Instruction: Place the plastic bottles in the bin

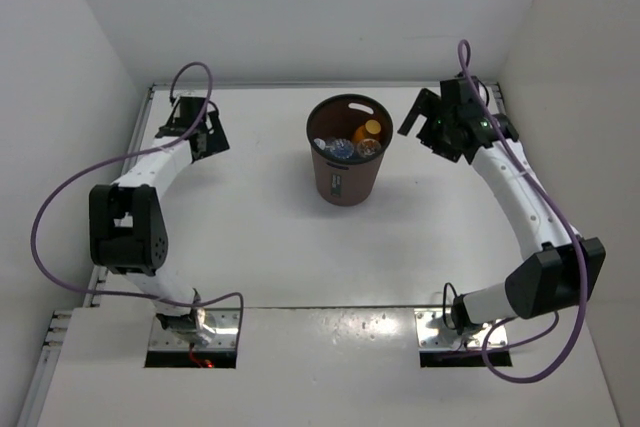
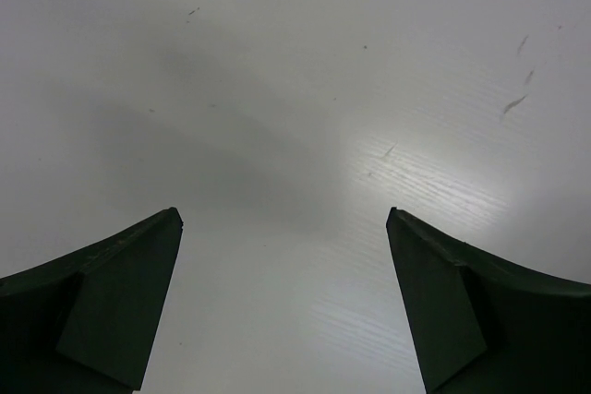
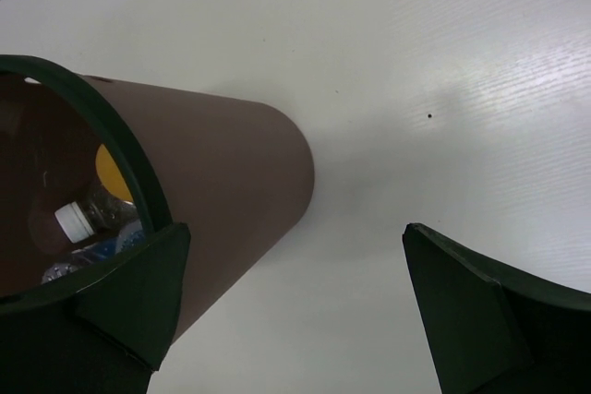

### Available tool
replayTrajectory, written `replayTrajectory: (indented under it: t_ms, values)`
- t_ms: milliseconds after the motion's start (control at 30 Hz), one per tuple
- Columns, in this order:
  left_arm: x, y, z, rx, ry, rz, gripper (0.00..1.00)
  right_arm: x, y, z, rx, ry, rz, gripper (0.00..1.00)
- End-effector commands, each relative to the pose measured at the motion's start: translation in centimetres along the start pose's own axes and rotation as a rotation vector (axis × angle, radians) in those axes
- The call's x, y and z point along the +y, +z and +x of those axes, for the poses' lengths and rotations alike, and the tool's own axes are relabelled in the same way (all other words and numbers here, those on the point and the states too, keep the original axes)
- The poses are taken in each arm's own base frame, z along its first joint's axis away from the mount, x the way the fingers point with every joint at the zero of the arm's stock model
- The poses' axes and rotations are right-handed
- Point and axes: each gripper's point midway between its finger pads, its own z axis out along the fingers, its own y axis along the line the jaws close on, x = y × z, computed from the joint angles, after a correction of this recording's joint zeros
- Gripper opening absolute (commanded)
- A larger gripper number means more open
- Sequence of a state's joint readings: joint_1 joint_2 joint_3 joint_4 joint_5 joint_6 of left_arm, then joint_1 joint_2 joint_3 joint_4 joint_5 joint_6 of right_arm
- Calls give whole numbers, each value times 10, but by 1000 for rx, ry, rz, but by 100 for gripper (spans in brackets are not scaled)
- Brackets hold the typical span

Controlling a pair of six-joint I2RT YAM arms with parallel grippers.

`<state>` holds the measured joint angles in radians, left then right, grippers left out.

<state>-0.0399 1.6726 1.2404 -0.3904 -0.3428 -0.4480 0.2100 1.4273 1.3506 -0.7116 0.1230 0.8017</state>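
Note:
The dark brown bin (image 1: 347, 175) stands upright at the middle back of the table. Inside it lie an orange bottle (image 1: 367, 131), a bluish bottle (image 1: 339, 149) and clear bottles (image 1: 369, 148). In the right wrist view the bin wall (image 3: 231, 173) is at the left, with a white-capped clear bottle (image 3: 92, 217) and a bit of orange (image 3: 111, 175) inside. My right gripper (image 1: 415, 119) (image 3: 295, 232) is open and empty, just right of the bin. My left gripper (image 1: 210, 133) (image 2: 284, 217) is open and empty over bare table at the back left.
White walls close the table at the back and both sides. Purple cables loop from both arms. The left wrist view holds only white table surface (image 2: 305, 89) with faint scuffs.

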Motion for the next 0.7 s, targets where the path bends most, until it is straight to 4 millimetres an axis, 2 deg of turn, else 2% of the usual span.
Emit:
replayTrajectory:
  t_ms: [0,100,133,267,333,367,467,567,667]
  values:
    - [16,-8,-24,-87,5,49,100,6,-10,-26,-58,-19,-12,100]
    - [20,-6,-25,-92,-13,71,100,8,-8,-25,-56,-10,-22,100]
    - [18,-6,-24,-89,-1,81,100,6,-3,-16,-31,-12,-26,100]
    - [13,-6,-28,-104,7,108,100,3,8,-3,14,-4,-19,100]
    - [8,-5,-20,-87,25,144,100,4,8,-2,20,-4,-27,100]
    - [8,-4,-22,-96,33,146,100,-1,8,-2,25,2,-15,100]
    - [11,0,-4,-57,43,145,100,-8,8,-1,25,0,23,100]
    - [12,4,10,-29,49,150,100,-20,9,7,42,4,55,100]
    - [14,2,12,-32,69,150,100,-25,12,19,65,4,48,100]
